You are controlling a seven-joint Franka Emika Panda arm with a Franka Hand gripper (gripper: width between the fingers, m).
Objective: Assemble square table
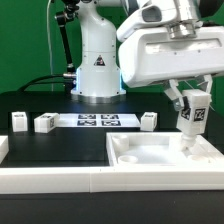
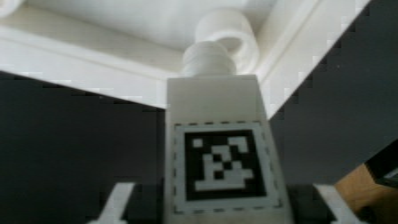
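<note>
Leg (image 1: 193,113) is held upright by gripper (image 1: 192,104), jaws part-closed on it; its tip is close to a corner of the table top (image 1: 118,150).

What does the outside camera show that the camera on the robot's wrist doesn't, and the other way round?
Only the exterior view: the robot base, three spare legs lying loose, the marker board, and more of the table top.

Only the wrist view: a close look at the peg on the held leg's end, near an inner corner of the table top; whether they touch is unclear.

Both: the tool shut on the tagged leg over the table top.
</note>
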